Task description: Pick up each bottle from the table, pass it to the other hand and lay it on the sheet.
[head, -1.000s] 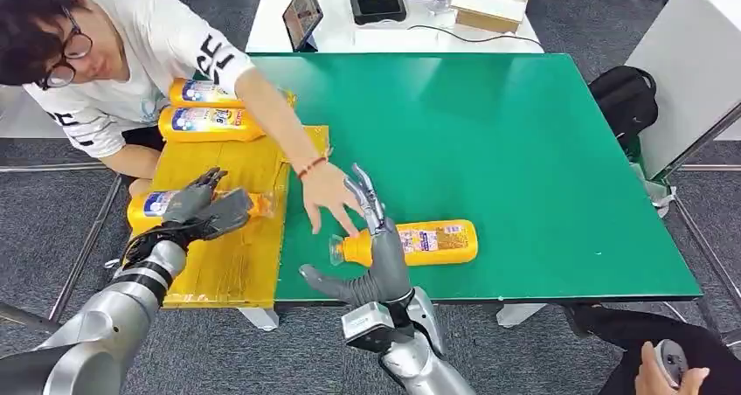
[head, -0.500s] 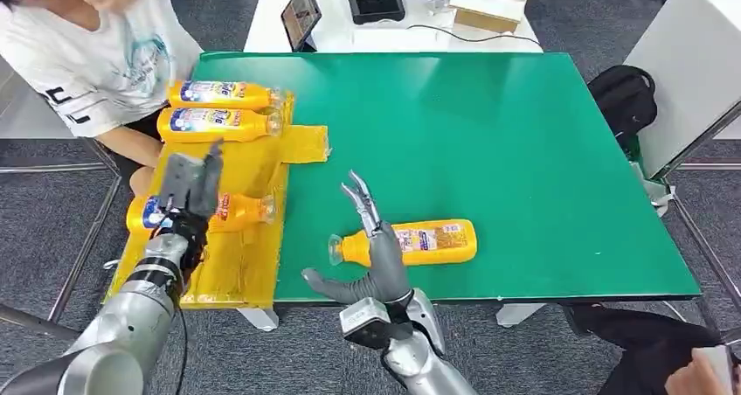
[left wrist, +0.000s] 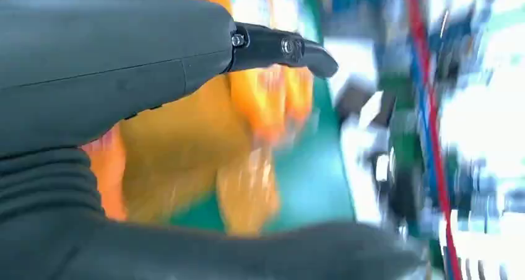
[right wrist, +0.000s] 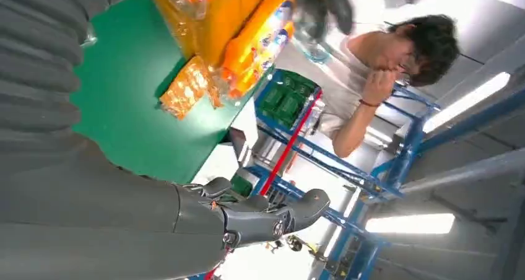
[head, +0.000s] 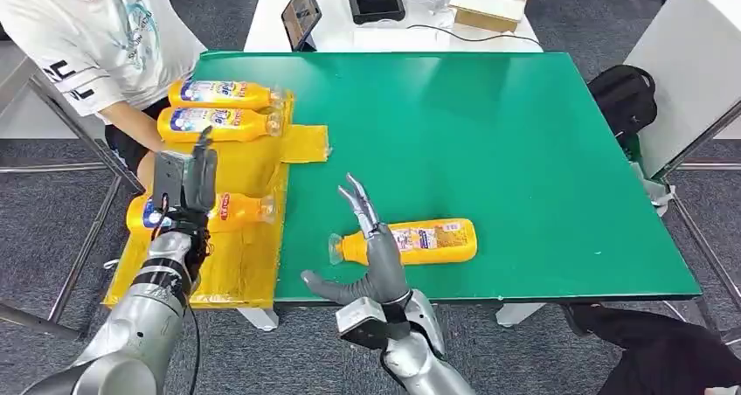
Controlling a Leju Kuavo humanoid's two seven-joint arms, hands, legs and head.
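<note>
One orange bottle [head: 415,242] lies on its side on the green table [head: 489,133], cap toward the sheet. My right hand [head: 371,251] hovers open well above it, fingers spread upward, holding nothing. Three more orange bottles lie on the yellow sheet [head: 240,246]: two at the far end [head: 223,93] [head: 218,124] and one nearer [head: 236,209]. My left hand [head: 185,185] hovers open over the body of that nearer bottle, fingers raised. In the blurred left wrist view the left hand [left wrist: 186,63] is above orange shapes. The right wrist view has the bottles [right wrist: 247,32] past my right hand [right wrist: 235,215].
A person in a white shirt [head: 105,37] sits at the table's far left corner, beside the sheet. Behind the green table stands a white table with a tablet [head: 302,15], a black device [head: 377,3] and a cardboard box [head: 491,0]. A black bag [head: 625,98] lies at right.
The person's hand has pulled away from the bottle on the table and the person has sat back. My left hand has lifted higher above the bottle on the sheet, fingers straightening.
</note>
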